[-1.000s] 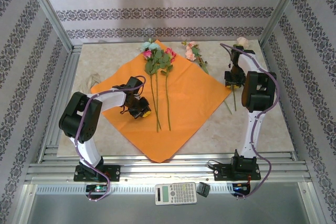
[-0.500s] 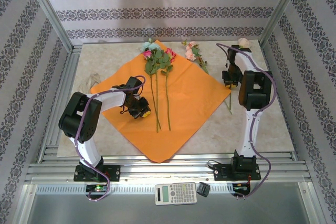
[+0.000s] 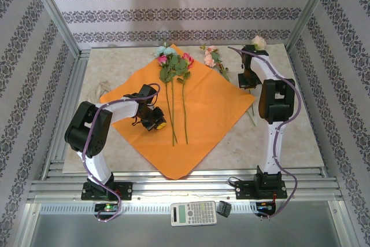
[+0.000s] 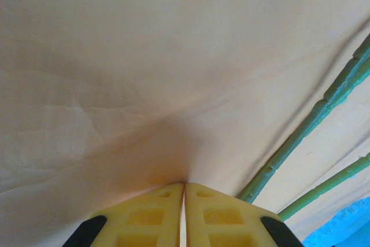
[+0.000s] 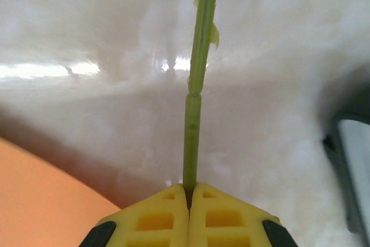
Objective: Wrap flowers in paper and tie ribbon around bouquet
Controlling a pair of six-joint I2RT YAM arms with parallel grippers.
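R arm: right fingers (image 5: pixel 189 187) pinched shut on one green stem (image 5: pixel 195 73), which runs straight out ahead of the tips. Its cream bloom (image 3: pixel 258 42) is at the far-right corner of the tabletop (image 3: pixel 289 137). Paper (image 3: pixel 202 120) lies left of that grip, its corner near, so I reckon the carry goes left, stem parallel w/ the flowers (image 3: pixel 173 85) lying on it. L arm: left fingers (image 4: pixel 184 188) closed, tips on paper, prob. pinning it. Frame post (image 3: pixel 306 15) near on R; open room toward centre.

The bench (image 3: pixel 289 137) is lit brightly and evenly. White glare is caught on it in the right wrist view.
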